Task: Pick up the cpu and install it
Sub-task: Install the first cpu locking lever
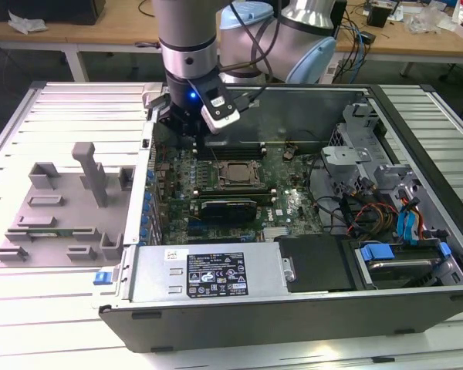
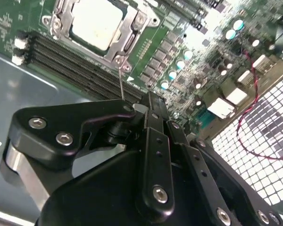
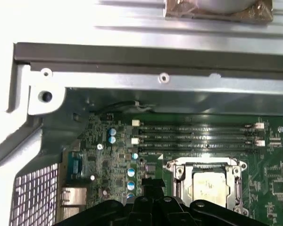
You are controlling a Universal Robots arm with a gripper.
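The cpu (image 1: 238, 174), a silvery-grey square plate, lies in the metal-framed socket (image 1: 218, 176) on the green motherboard inside the open computer case. Both wrist views show the cpu (image 2: 92, 23) (image 3: 210, 184) seated in that frame. My gripper (image 1: 185, 141) hangs over the board's corner on the exterior view's left of the socket, beside the memory slots (image 3: 198, 136). Its black fingers (image 2: 150, 106) stand together with nothing between them. A thin metal lever (image 2: 121, 80) rises from the socket's corner toward the fingertips.
A grey tray (image 1: 54, 223) with upright grey plastic blocks lies outside the case at the exterior view's left. The case wall (image 3: 132, 54) stands close behind the gripper. Drive bays and cables (image 1: 386, 208) fill the case's other end, and a power supply (image 1: 208, 270) the front.
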